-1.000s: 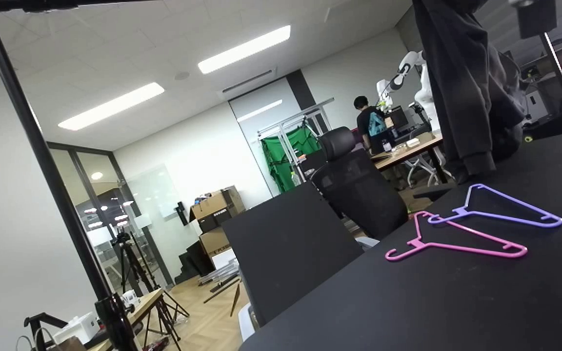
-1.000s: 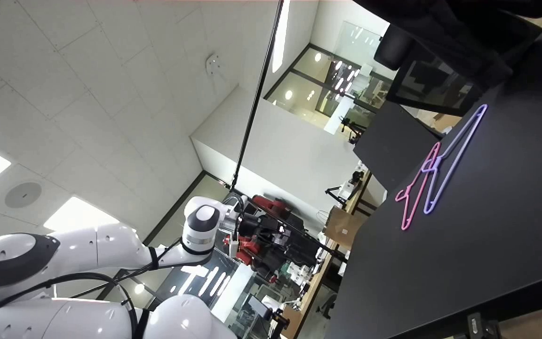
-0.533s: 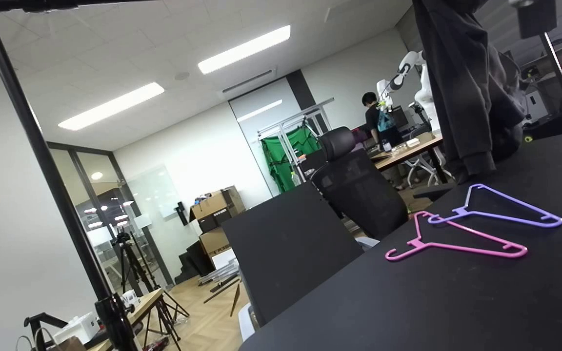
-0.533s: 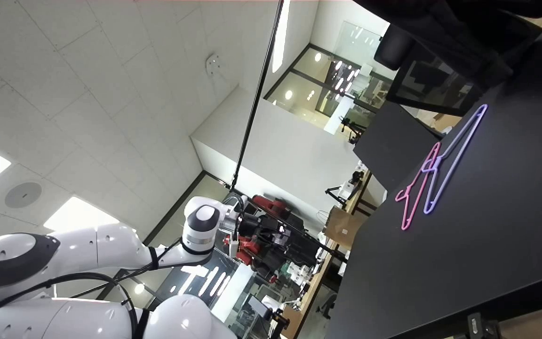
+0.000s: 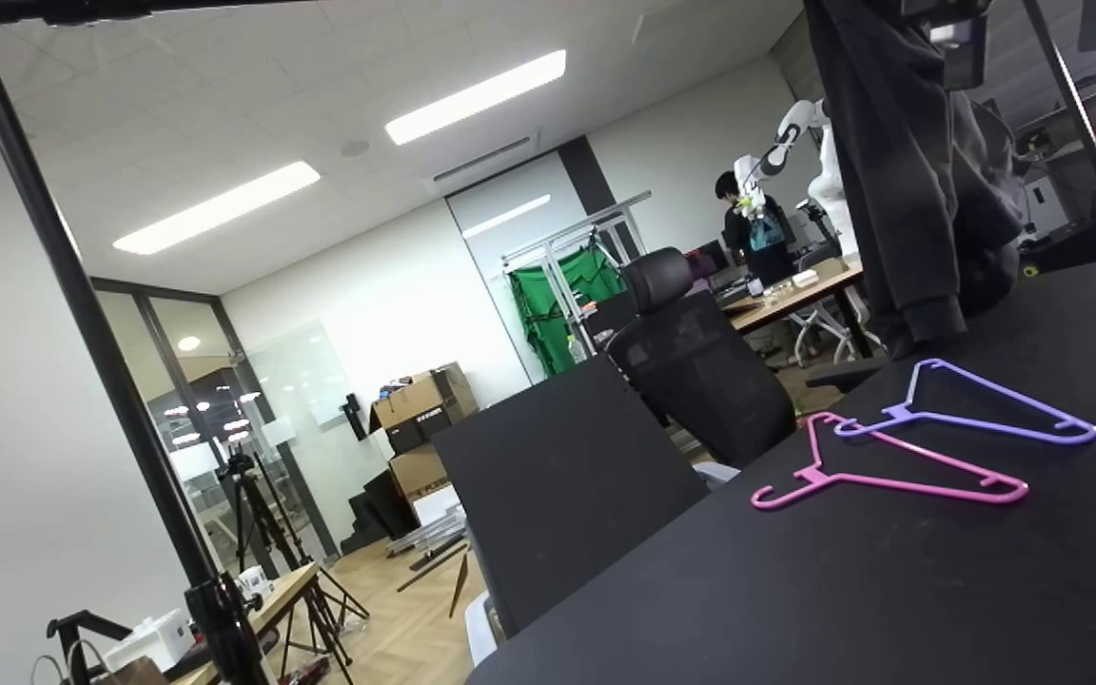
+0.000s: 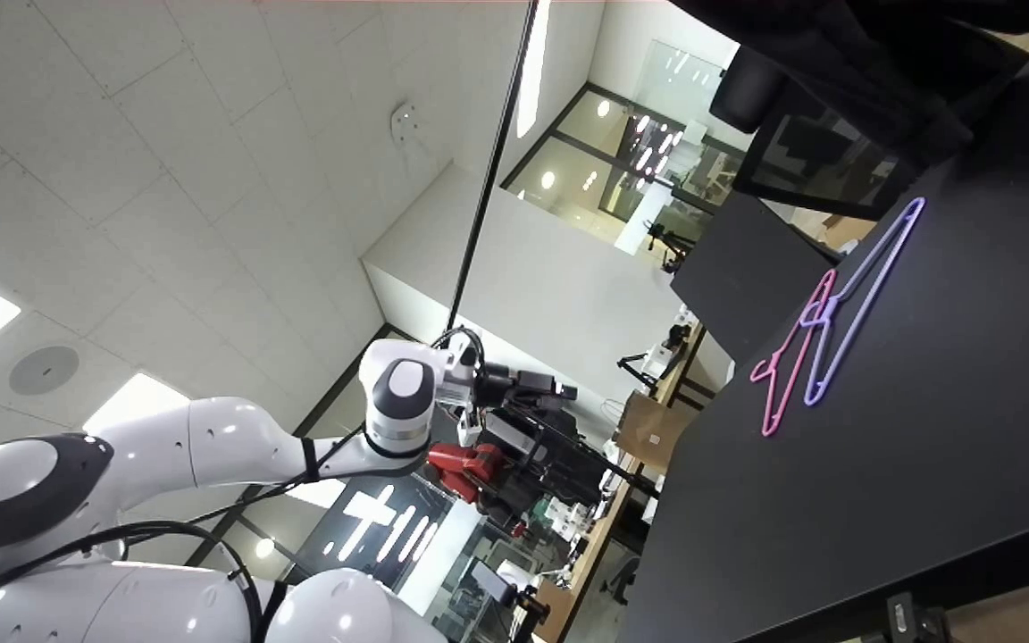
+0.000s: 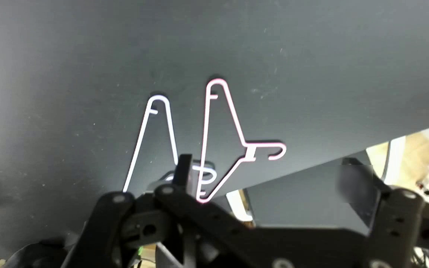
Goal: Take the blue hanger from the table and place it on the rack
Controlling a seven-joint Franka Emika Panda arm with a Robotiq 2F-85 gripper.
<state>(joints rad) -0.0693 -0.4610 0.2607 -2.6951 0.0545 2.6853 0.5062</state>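
The blue hanger lies flat on the black table (image 5: 795, 590) in both exterior views (image 5: 900, 413) (image 6: 827, 310). Its hook crosses the pink hanger (image 5: 812, 473). In the wrist view the blue hanger (image 7: 137, 149) looks whitish, and its neck and lower part are hidden behind a finger. The pink hanger (image 7: 250, 152) shows there nearly whole. My gripper (image 7: 272, 176) is open, holds nothing, and is above the table. Its fingers show at the top right in an exterior view (image 5: 1035, 67), and the gripper shows side-on in an exterior view (image 6: 559, 389). I cannot identify the rack in any view.
A thick black slanted pole (image 5: 96, 333) stands at the left. A shiny thin pole (image 5: 1076, 114) stands at the upper right. Dark clothing (image 5: 910, 190) hangs close to the table edge. A black office chair (image 5: 710, 362) and black panel (image 5: 567, 476) stand beyond the edge.
In the last half second my arm has moved, and the gripper has shifted left in an exterior view and up and right in an exterior view. The hangers have not moved. A background person has shifted.
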